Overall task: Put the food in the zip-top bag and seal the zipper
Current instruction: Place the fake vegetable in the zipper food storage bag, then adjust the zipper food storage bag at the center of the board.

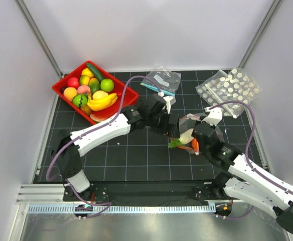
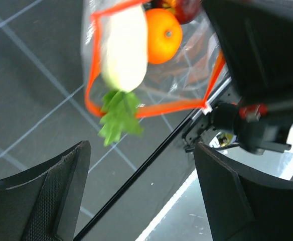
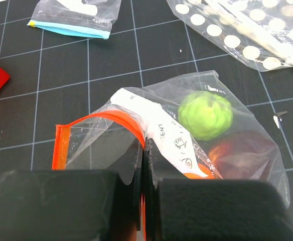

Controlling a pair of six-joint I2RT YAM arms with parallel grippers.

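Zip-top bag (image 3: 99, 145) sits at the middle of the black gridded bench (image 1: 131, 155), between the two arms, its orange-red zipper (image 2: 166, 108) spread into an open loop. A white radish (image 2: 124, 47) lies partway through the mouth, its green leaves (image 2: 119, 115) hanging out past the strip. Inside the clear plastic are an orange (image 2: 163, 35), a bumpy green lime (image 3: 205, 114) and a dark red fruit (image 3: 242, 150), beside a white printed label. The right tool (image 3: 144, 165) is clenched on the bag's mouth edge, with the orange strip running down into the seam between its fingers. The left tool (image 2: 141, 150) is released, its fingers spread wide to the left of the radish leaves and touching nothing. At the far left of the bench a red tray (image 1: 129, 93) holds more toy produce, bananas (image 1: 102, 102) among it. A teal-strip bag (image 1: 161, 80) lies at the far middle and a white-dotted bag (image 1: 229, 85) at the far right, both well apart from the open bag.
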